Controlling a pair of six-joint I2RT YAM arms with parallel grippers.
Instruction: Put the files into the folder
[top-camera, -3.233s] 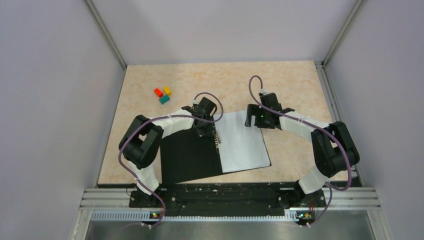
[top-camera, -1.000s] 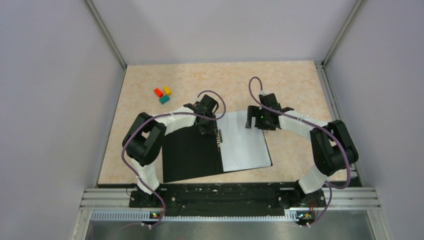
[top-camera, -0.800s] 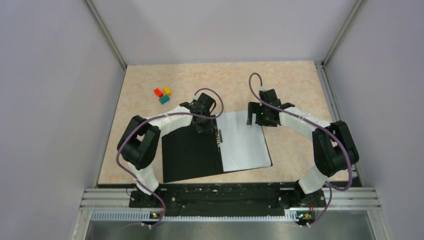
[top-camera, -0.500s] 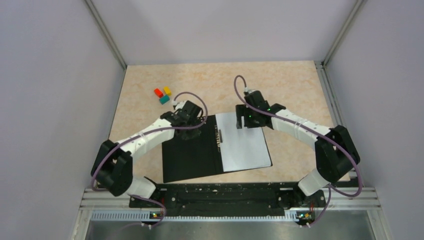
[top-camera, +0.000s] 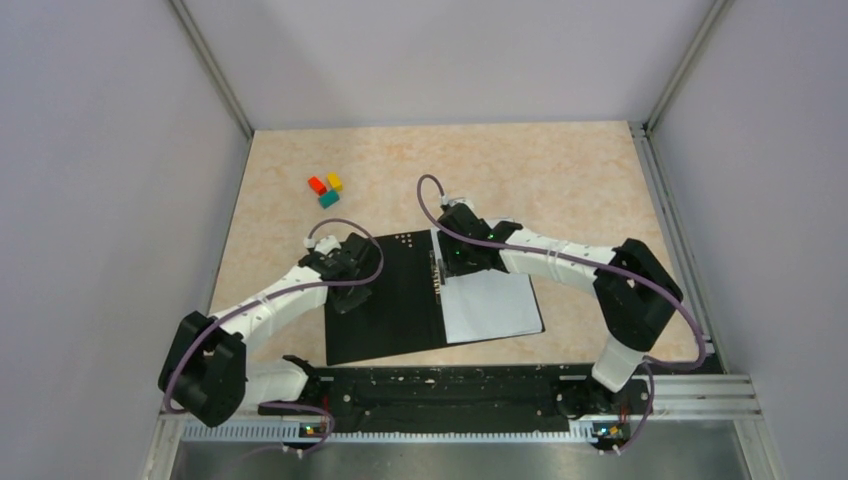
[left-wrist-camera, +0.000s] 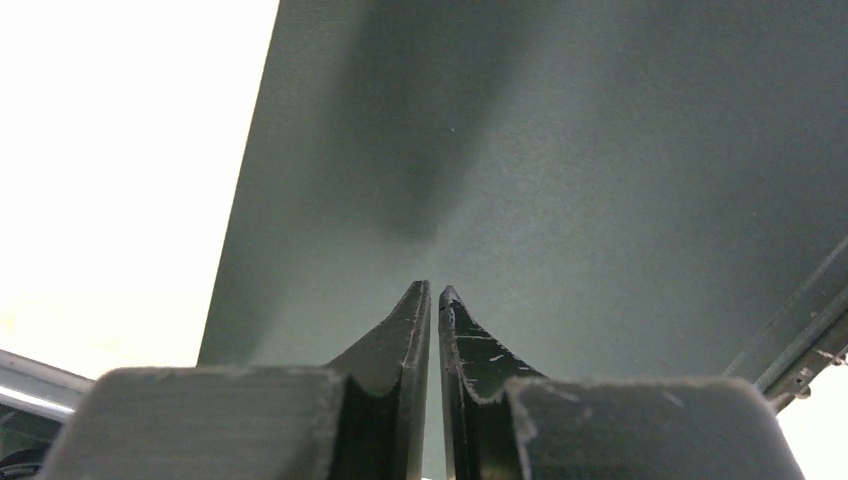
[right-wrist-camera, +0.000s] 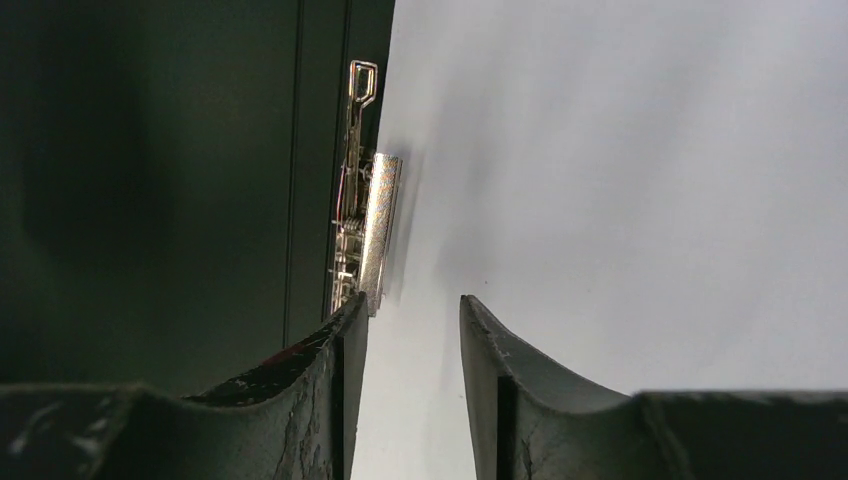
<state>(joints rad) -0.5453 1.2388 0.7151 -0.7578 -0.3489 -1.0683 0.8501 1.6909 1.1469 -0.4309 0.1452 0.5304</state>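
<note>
While beneath right fingers (right-wrist-camera: 522, 392), files (right-wrist-camera: 620, 150) (white)

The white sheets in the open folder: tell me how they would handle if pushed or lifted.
The white sheets lie thin and flat, so they would likely flop if lifted by one edge. Their smooth faces would probably slide over the folder when pushed. The metal clip at their spine-side edge may catch them.

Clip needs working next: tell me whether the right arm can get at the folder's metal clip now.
Likely yes: the right gripper sits beside the metal clip, nothing between them; the left gripper is away over the black cover.
</note>
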